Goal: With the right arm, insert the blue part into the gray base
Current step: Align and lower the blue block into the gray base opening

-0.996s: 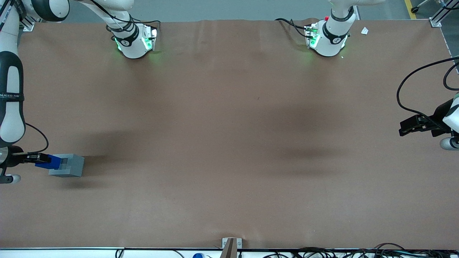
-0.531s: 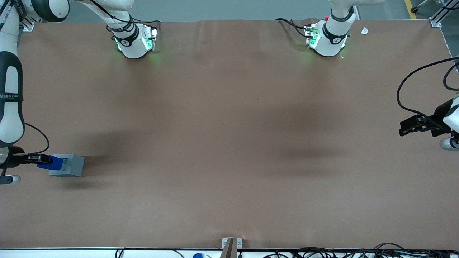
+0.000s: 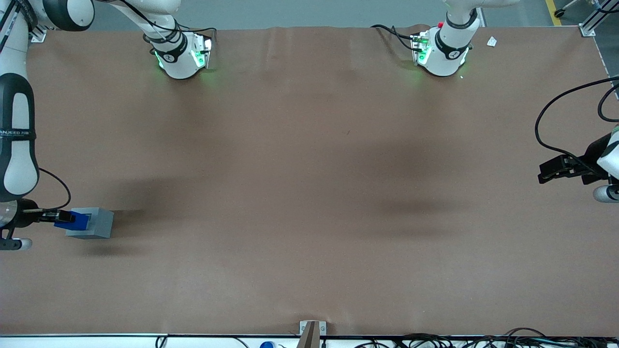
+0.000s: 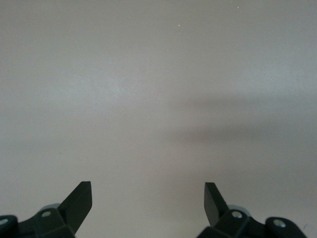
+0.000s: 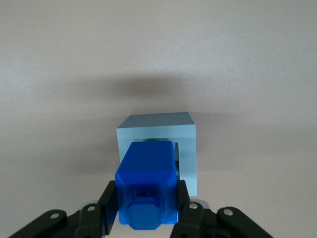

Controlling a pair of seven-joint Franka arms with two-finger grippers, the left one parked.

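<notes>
The gray base stands on the brown table at the working arm's end, roughly midway between the front camera's edge and the arm bases. My right gripper is shut on the blue part, holding it over the base's top edge. In the right wrist view the blue part sits clamped between both black fingers, and its tip overlaps the square socket of the gray base. Part of the socket shows beside the blue part; I cannot tell how deep the part has entered.
The brown table stretches wide toward the parked arm's end. Two arm bases with green lights stand at the edge farthest from the front camera. A small metal bracket and cables lie along the nearest edge.
The right gripper has carried the blue part a little farther over the gray base, covering more of the socket. The base has not moved.
</notes>
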